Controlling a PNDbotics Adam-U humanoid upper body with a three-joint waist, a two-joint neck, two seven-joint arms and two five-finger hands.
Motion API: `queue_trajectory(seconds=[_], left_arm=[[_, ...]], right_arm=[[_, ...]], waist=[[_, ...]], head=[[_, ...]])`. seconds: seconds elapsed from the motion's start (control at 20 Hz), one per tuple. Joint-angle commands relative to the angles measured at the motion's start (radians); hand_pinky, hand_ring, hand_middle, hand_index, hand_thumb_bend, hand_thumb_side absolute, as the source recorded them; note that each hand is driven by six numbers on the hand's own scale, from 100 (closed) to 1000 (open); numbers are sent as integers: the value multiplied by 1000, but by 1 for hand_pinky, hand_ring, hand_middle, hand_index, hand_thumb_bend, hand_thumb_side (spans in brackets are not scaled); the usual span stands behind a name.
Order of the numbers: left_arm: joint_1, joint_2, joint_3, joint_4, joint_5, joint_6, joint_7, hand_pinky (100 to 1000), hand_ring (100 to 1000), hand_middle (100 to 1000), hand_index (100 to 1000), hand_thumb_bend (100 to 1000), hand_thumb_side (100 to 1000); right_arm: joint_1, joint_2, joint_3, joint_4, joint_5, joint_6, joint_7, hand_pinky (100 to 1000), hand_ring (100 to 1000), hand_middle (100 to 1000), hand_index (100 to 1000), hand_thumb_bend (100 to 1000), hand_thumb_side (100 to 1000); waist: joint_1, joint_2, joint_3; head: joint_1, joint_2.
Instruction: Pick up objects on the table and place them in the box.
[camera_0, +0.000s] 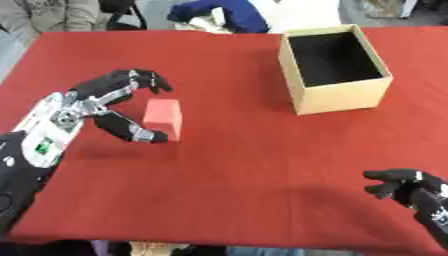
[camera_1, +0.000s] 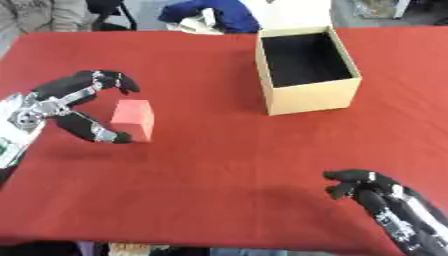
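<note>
A red block (camera_0: 164, 117) stands upright on the red table (camera_0: 236, 165) at the left. My left hand (camera_0: 105, 102) is spread around it: fingers (camera_0: 144, 80) curve over its far side, the thumb (camera_0: 136, 131) reaches to its near lower corner, and gaps show between hand and block. The open cardboard box (camera_0: 334, 70), dark inside, stands at the back right with nothing visible in it. My right hand (camera_1: 372, 192) hovers at the lower right corner, fingers loosely bent, holding nothing.
Beyond the table's far edge lie a blue cloth (camera_0: 223, 12) and a white object (camera_0: 297, 12). Bare red tabletop stretches between the block and the box.
</note>
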Motion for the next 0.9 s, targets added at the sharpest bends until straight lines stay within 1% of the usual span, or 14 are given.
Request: queue_trajectory(seconds=[0.05, 0.9], left_arm=[[-22, 21, 3, 11, -9, -5, -1, 982, 748, 779, 857, 664, 630], [-77, 21, -13, 113, -83, -18, 41, 960, 746, 770, 854, 676, 610]], right_arm=[[-11, -15, 2, -9, -1, -2, 4, 846, 914, 584, 828, 100, 611], [-8, -13, 5, -8, 0, -6, 9, 846, 915, 585, 828, 100, 611]], waist=[[-2, -16, -1], [-8, -13, -12]], head=[[2, -8], [9, -6]])
